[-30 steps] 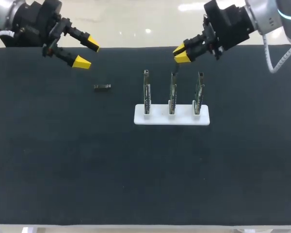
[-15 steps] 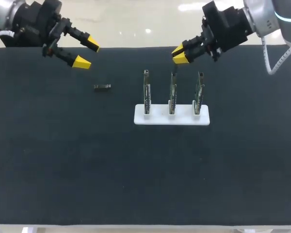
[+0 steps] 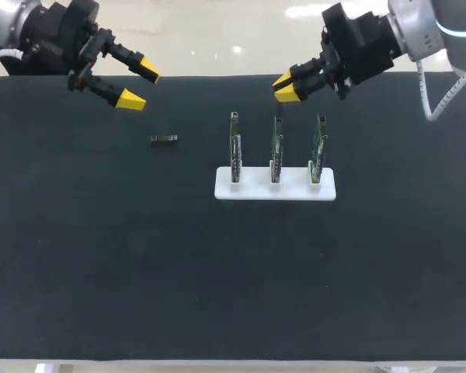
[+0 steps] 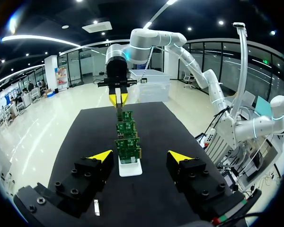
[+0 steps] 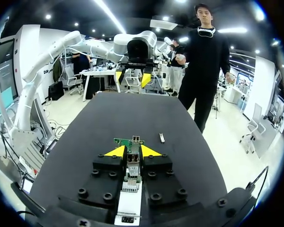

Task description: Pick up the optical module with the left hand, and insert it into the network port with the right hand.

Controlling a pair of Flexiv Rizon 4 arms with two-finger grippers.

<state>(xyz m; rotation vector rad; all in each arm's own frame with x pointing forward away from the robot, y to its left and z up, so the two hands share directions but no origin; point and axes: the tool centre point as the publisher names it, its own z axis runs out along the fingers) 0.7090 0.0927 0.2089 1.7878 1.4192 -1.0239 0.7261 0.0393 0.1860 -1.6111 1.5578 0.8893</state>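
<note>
The black table point(image 3: 101, 256) has a white stand point(image 3: 274, 186) near its middle, and three green circuit boards point(image 3: 276, 148) stand up in it in a row. The little optical module point(image 3: 164, 139) lies flat on the table by itself, off to the left of the boards. My left gripper point(image 3: 138, 85) hangs above the far left of the table, near the module, with its fingers wide apart and nothing in them. My right gripper point(image 3: 286, 86) hangs over the far end of the middle board with its fingers just a little apart, and it grips another small module.
</note>
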